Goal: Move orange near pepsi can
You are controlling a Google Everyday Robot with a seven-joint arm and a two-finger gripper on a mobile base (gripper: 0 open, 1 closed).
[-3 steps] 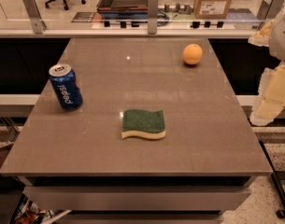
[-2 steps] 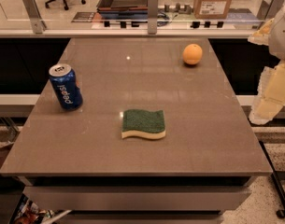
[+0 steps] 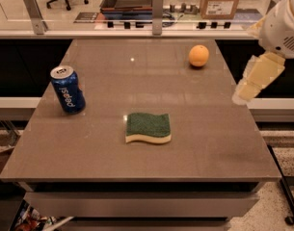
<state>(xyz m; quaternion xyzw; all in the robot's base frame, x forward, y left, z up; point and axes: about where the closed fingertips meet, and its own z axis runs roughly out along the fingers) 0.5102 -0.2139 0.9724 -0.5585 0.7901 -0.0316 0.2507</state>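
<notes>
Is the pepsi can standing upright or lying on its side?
Upright: the pepsi can stands on its base on the table, silver top up. The gripper hangs beyond the table's right edge.

Arm [image 3: 284, 25] enters from the upper right corner of the camera view; only its white, rounded end segment is visible, the rest is cut off by the frame. Gripper [image 3: 247, 89] hangs below that segment at the far right, pale cream, angled down and to the left, tip lowest. It holds nothing and touches nothing.
</notes>
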